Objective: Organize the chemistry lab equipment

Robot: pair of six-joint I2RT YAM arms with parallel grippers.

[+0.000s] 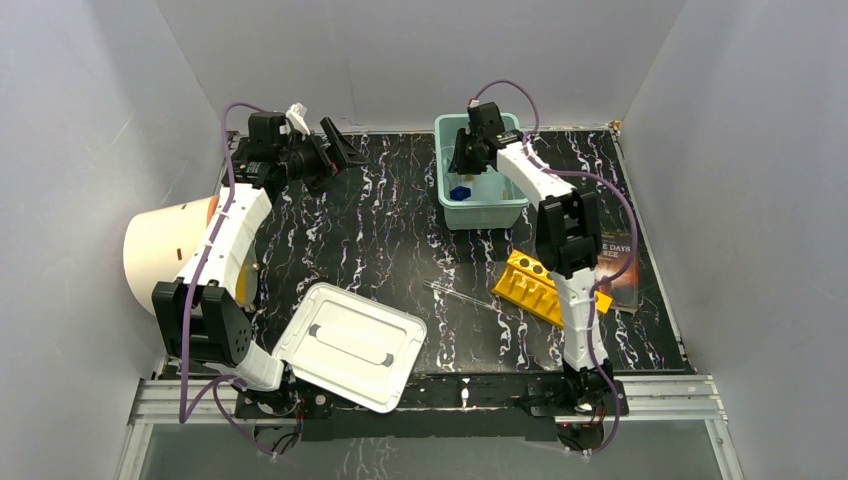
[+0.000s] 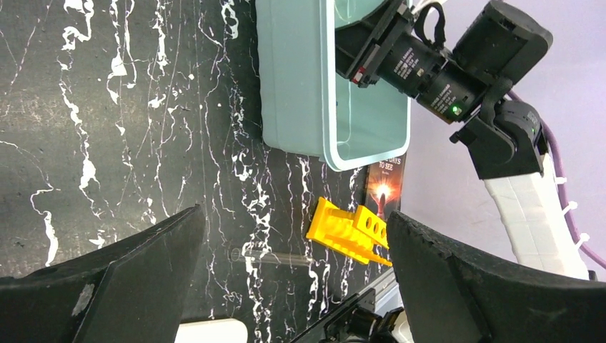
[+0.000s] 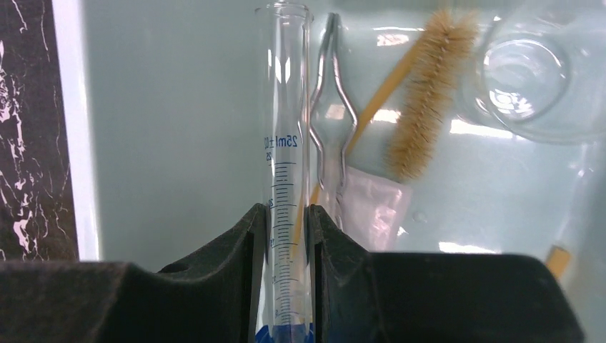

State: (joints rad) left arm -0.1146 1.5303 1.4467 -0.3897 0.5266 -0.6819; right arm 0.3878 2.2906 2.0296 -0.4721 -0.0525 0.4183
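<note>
Our right jaws pinch the thin clear glass measuring tube low down. It is light, slippery and breakable. Our left jaws stand apart.

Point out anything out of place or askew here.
The yellow rack lies skewed on the table, the thin glass rod lies loose just left of it, and the white lid overhangs the near edge.
</note>
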